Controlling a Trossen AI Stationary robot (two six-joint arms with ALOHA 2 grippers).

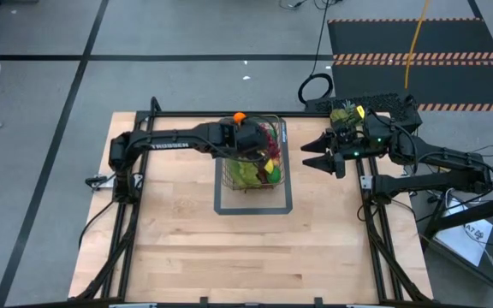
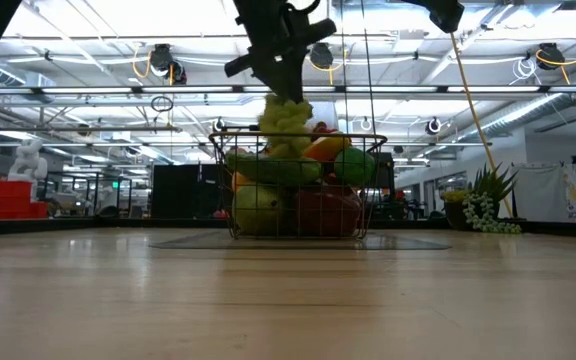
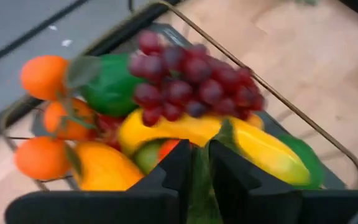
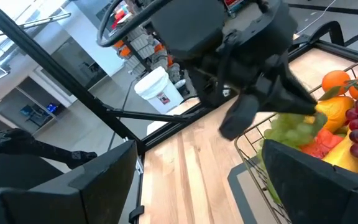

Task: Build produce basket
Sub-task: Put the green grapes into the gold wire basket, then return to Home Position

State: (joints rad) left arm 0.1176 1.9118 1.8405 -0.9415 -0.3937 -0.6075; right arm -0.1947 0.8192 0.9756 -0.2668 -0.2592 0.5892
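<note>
The wire-mesh basket [image 1: 283, 162] stands mid-table, piled with produce: purple grapes [image 3: 191, 81], small oranges [image 3: 42, 74], a yellow fruit [image 3: 185, 127] and a green one [image 3: 110, 90]. My left gripper [image 2: 284, 92] hangs over the basket's far part, pointing steeply down, shut on a bunch of green grapes [image 2: 286, 118]. The same bunch [image 4: 294, 129] shows under that gripper in the right wrist view. My right gripper [image 1: 319, 154] waits raised at the table's right side, pointing toward the basket, open with nothing between its fingers. My left gripper pinches the top of the green grape bunch [image 3: 199, 180] between its two fingers, coming from above and slanting down. The bunch hangs below the fingers over the heaped produce. Whether its lower end rests on the pile cannot be told.
A flat grey rectangular outline [image 1: 221, 205] lies on the table around the basket's foot. A green spiky plant-like piece [image 2: 488, 200] sits at the table's far right corner by the right arm's base. Bare wood stretches toward the near edge.
</note>
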